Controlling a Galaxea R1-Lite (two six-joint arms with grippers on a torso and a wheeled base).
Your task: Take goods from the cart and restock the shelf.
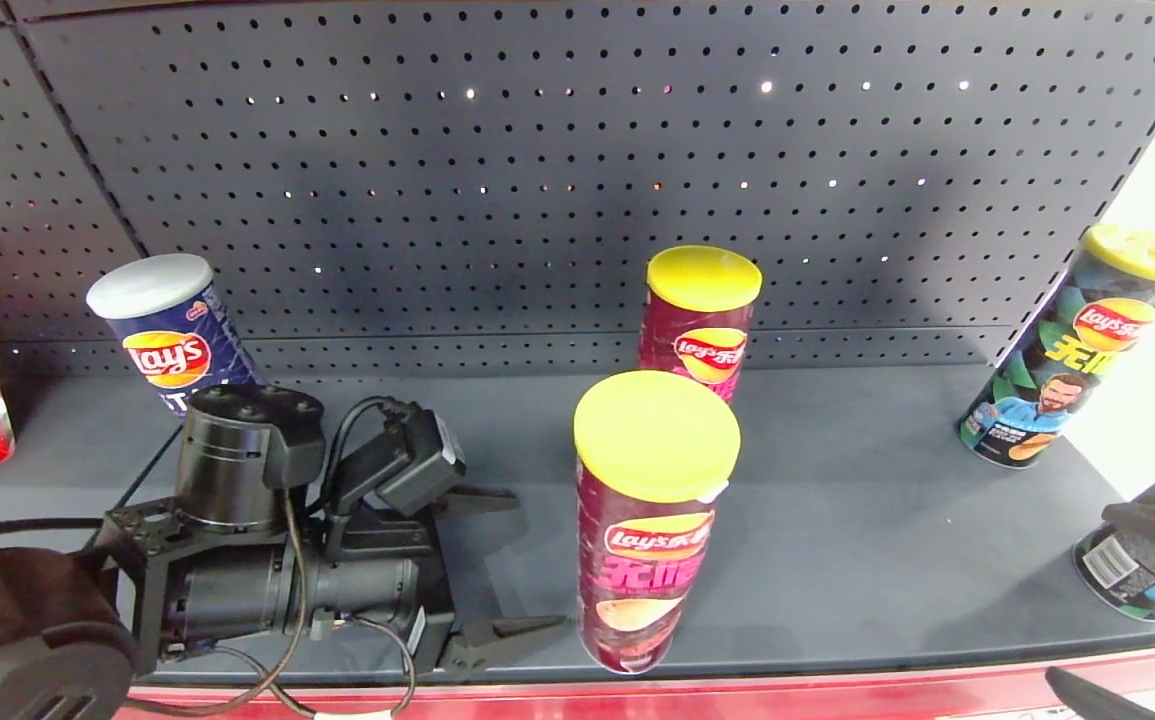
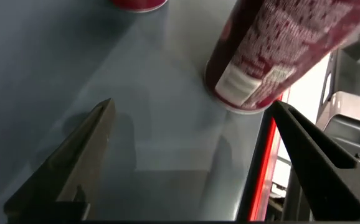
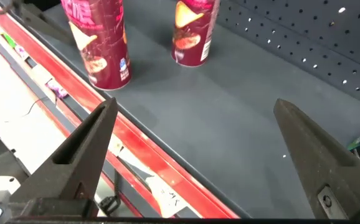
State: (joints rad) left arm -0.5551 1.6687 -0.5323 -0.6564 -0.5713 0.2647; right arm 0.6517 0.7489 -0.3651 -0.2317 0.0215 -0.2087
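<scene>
From the head, we saw the left tool [image 1: 529, 562] spread wide low over the shelf [image 1: 837, 520], just beside an upright maroon can [image 1: 649, 530]. At the left wrist, that can stood beyond its tips. At the right wrist, the right tool [image 3: 195, 102] gaped over the shelf's front edge.

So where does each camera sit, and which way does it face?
Head view: on the head, facing down at the dark grey metal shelf; the open left pincer shows.
Left wrist view: on that wrist, facing past the left pincer at the nearer maroon yellow-lidded chip can.
Right wrist view: on the right wrist, facing across the shelf past the open right pincer.
All three share that can.
</scene>
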